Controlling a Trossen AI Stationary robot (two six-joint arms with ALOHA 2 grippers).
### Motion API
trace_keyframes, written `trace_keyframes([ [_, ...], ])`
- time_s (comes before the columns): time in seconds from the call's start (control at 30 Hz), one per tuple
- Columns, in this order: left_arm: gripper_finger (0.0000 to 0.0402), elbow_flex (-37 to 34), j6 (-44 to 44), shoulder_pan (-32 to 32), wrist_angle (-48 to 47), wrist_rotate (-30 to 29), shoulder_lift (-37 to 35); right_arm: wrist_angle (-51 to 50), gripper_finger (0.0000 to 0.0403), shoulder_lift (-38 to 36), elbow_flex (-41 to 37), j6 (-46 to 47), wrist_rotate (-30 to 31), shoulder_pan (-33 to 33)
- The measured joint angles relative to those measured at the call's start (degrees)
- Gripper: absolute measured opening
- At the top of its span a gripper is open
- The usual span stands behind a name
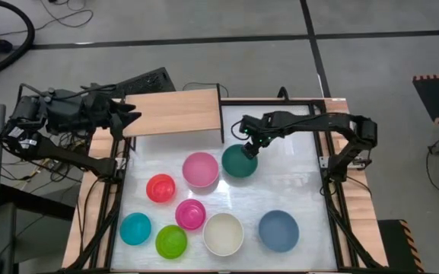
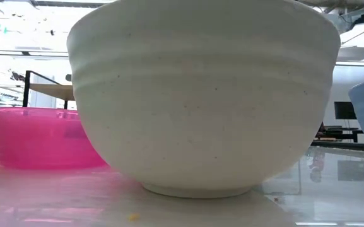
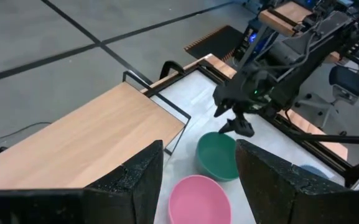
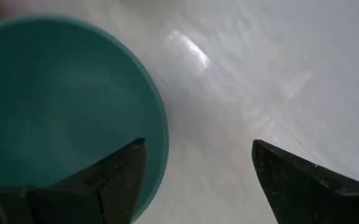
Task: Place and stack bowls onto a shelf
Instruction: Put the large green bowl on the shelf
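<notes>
The dark green bowl (image 1: 238, 161) stands on the white tabletop beside the pink bowl (image 1: 201, 169). My right gripper (image 1: 248, 148) hovers open over the green bowl's far rim (image 4: 162, 134). One finger (image 4: 120, 171) is above the bowl's inside and the other (image 4: 294, 177) is above the bare table; I see no touch. My left gripper (image 1: 131, 118) waits open, with nothing between its fingers, over the left part of the light-wood shelf (image 1: 175, 113). The shelf top carries no bowl. Red (image 1: 160, 187), magenta (image 1: 190, 214), cyan (image 1: 135, 228), lime (image 1: 171, 241), cream-white (image 1: 223, 234) and blue-grey (image 1: 278, 230) bowls stand nearer the front.
The shelf's black metal end frame (image 1: 221, 114) stands just to the left of my right gripper. The table's wooden border (image 1: 339, 167) and my right arm's base are on the right. In the low view the cream-white bowl (image 2: 200, 94) fills most of the picture.
</notes>
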Motion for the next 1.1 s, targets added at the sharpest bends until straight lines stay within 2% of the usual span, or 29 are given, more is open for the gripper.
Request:
trace_keyframes([
  [0.23, 0.0186, 0.0, 0.0, 0.0, 0.0, 0.0, 0.0, -0.1, 0.0313, 4.6, 0.0, -1.8, -1.4, 1.2],
  [0.37, 0.0186, 0.0, 0.0, 0.0, 0.0, 0.0, 0.0, -0.4, 0.0272, 6.2, 0.0, -1.2, -5.2, 1.4],
  [0.47, 0.0186, 0.0, -0.2, 0.0, 0.0, 0.0, 0.0, -1.0, 0.0210, 7.0, 0.0, -1.0, -7.3, 1.4],
  [0.63, 0.0186, 0.0, -0.2, 0.0, 0.0, 0.0, 0.0, -1.9, 0.0049, 7.4, 0.0, -1.3, -6.9, 1.9],
  [0.67, 0.0186, 0.0, -0.2, 0.0, 0.0, 0.0, 0.0, -1.8, 0.0028, 7.2, 0.2, -1.9, -7.4, 1.9],
  [0.8, 0.0186, 0.0, -0.2, 0.0, 0.0, 0.6, 0.0, -4.4, 0.0025, 6.0, 0.2, -1.7, -7.3, 1.8],
  [0.9, 0.0186, 0.0, -0.2, 0.0, -0.1, 0.6, 0.0, -10.5, 0.0024, 3.7, 1.6, -2.0, -6.6, 1.8],
  [1.1, 0.0186, 0.0, -0.2, 0.0, -0.3, 0.6, 0.0, -20.6, 0.0024, -3.4, 10.9, -2.5, -6.7, 2.7],
])
